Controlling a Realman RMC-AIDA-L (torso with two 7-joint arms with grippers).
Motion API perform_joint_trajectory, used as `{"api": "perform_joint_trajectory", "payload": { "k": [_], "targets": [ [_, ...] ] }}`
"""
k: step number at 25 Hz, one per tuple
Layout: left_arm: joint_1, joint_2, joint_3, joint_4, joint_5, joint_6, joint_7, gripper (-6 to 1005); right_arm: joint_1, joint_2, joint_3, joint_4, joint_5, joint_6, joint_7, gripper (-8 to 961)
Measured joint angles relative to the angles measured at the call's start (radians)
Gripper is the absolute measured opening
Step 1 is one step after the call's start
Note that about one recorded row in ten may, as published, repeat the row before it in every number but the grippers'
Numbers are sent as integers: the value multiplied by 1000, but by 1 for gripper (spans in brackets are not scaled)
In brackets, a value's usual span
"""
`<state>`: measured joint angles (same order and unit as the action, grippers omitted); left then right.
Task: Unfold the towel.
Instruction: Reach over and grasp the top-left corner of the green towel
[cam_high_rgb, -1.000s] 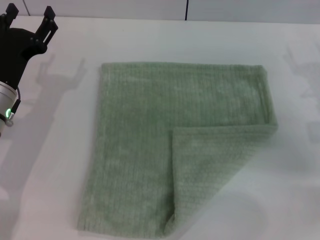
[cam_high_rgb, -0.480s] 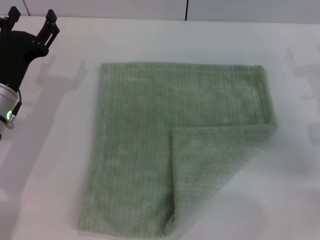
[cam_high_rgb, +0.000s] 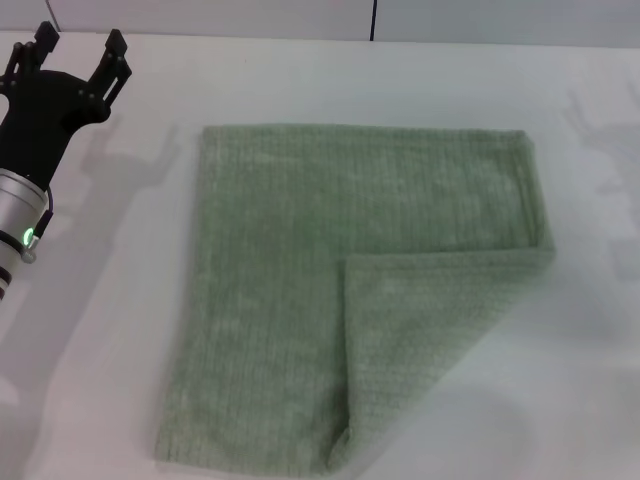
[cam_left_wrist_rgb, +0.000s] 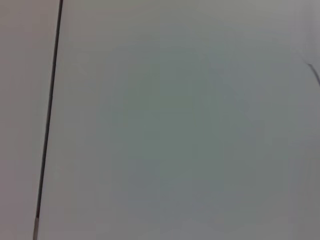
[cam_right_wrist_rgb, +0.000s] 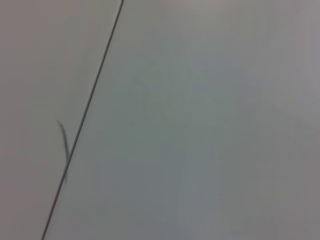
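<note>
In the head view, the pale sage-green ribbed terry towel (cam_high_rgb: 340, 300) lies on the white bench (cam_high_rgb: 590, 380), its near-right corner folded over; the black left pincer (cam_high_rgb: 78, 48), spread, hovers well apart. Both wrist views show only wall panels. Pinching both layers could drag the towel rather than open it.

Lab-like test bench: bare white tabletop (cam_high_rgb: 300, 80); plain pale wall panels (cam_high_rgb: 200, 15)
</note>
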<state>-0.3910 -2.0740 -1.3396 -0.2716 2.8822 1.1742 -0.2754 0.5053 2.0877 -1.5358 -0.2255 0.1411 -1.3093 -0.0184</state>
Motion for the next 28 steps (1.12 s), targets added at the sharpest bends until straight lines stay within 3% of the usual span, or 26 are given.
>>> {"api": "perform_joint_trajectory", "payload": {
  "k": [2,9,13,17,20,23,26,28],
  "targets": [
    [0,0,0,1,0,-10,1,824,3,0,1,0,0,1,0,790],
    [-4,1,11,2,3,-22,1,673,15,0,2,0,0,12,0,785],
    [-26,8,69,2,5,-69,-9,587,16,0,3,-1,1,13,0,782],
    [-45,8,104,1,5,-124,-11,378,15,0,5,-1,1,13,0,779],
    [-58,7,142,-9,5,-164,-18,143,16,0,8,0,3,13,0,777],
    [-58,7,142,-9,5,-164,-18,70,17,0,9,1,3,13,0,774],
    [-99,12,177,-8,5,-260,-128,-2,18,-1,9,3,3,13,-5,772],
    [-106,12,183,-7,5,-283,-143,-1,18,-1,9,4,3,13,-6,771]
  ]
}}
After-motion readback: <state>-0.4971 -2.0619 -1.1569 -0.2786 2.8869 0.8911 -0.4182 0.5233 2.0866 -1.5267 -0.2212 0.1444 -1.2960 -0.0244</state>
